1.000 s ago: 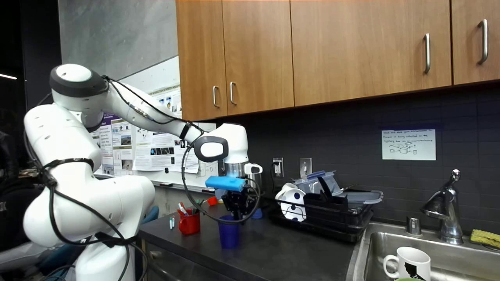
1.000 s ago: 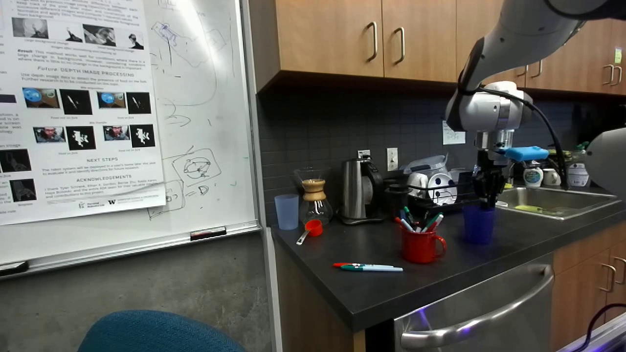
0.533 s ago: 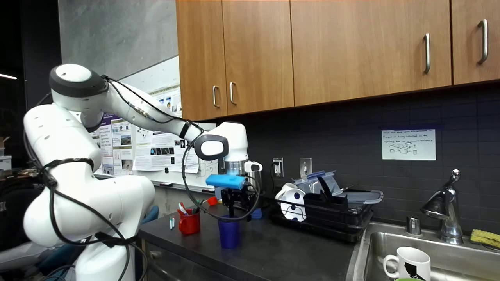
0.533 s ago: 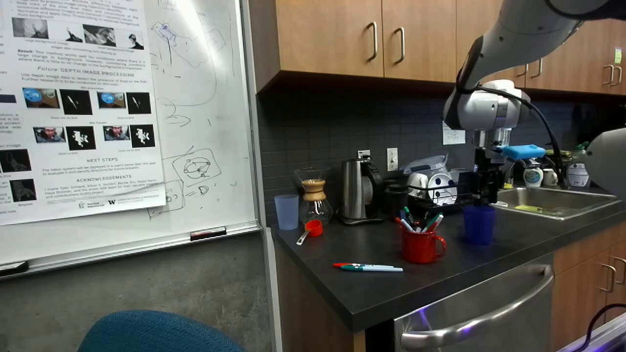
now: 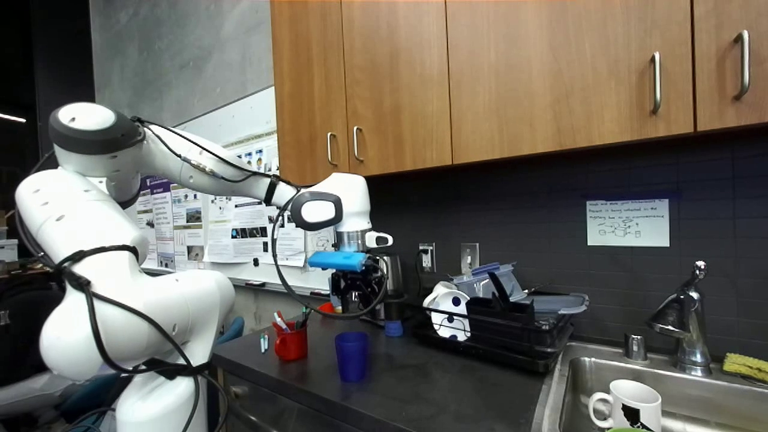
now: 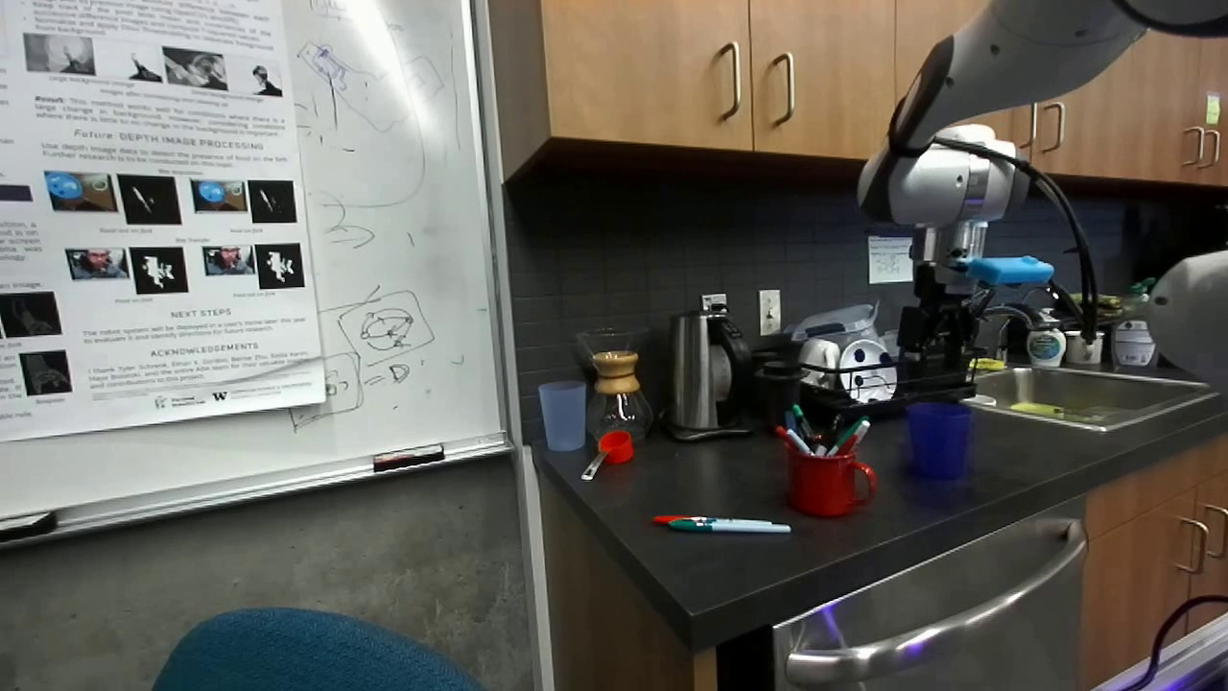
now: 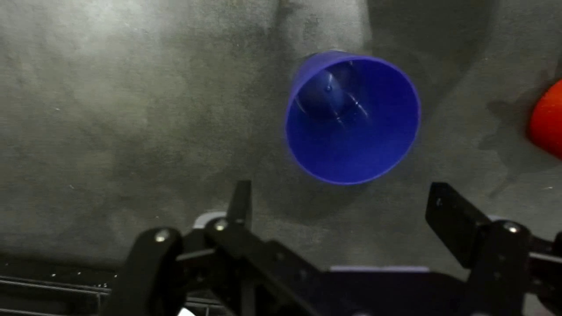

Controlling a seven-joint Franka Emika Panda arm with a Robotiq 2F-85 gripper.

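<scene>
My gripper (image 7: 341,188) stands wide open in the wrist view, with nothing between its fingers. Below it a dark blue cup (image 7: 355,145) stands upright on the counter, its mouth facing up; pale streaks show inside, and I cannot tell whether they are reflections or an object. In both exterior views the gripper (image 5: 359,297) hangs above the cup (image 5: 352,358), apart from its rim. A red mug (image 6: 827,485) full of several pens stands beside the blue cup (image 6: 938,441). A red object (image 7: 549,120) is cut off at the wrist view's right edge.
A black dish rack (image 5: 498,348) with dishes stands behind, beside the sink (image 5: 558,384). Two markers (image 6: 729,526), a red scoop (image 6: 616,447), a pale blue cup (image 6: 562,416), a glass coffee maker (image 6: 619,408) and a steel kettle (image 6: 696,374) share the counter. Wooden cabinets (image 6: 652,77) hang overhead.
The gripper has risen from the blue cup's mouth, where its fingers reached the rim, to well above it. It now stands open. The cup has kept its place.
</scene>
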